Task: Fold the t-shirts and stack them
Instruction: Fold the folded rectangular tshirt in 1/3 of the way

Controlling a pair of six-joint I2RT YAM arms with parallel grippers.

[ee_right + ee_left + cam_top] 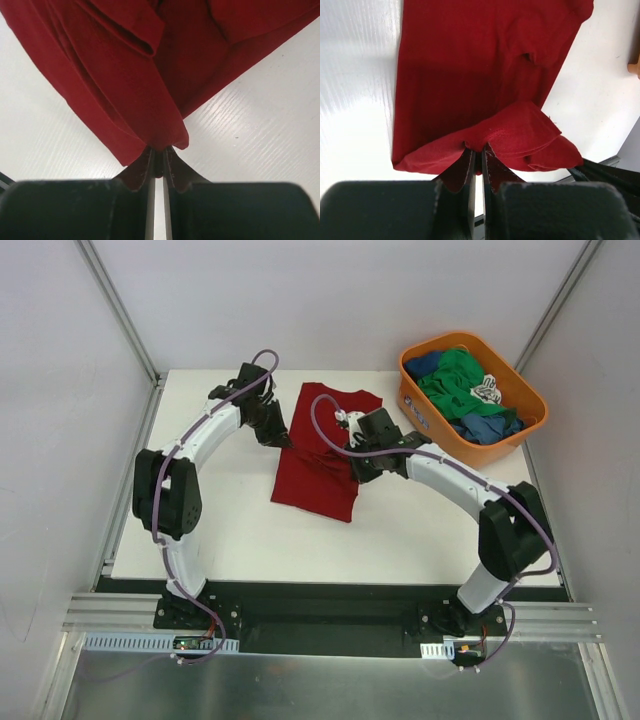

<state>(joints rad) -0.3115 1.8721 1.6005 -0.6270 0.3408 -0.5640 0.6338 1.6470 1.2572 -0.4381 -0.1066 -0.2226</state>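
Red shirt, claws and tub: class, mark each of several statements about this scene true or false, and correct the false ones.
1. The left claw is shut on the red shirt. True.
2. The right claw is open, clear of the cloth. False: it is shut on the red shirt too.
3. The tub holds a green shirt and a blue shirt. True.
4. The tub stands at the near left corner. False: it stands at the table's far right corner.
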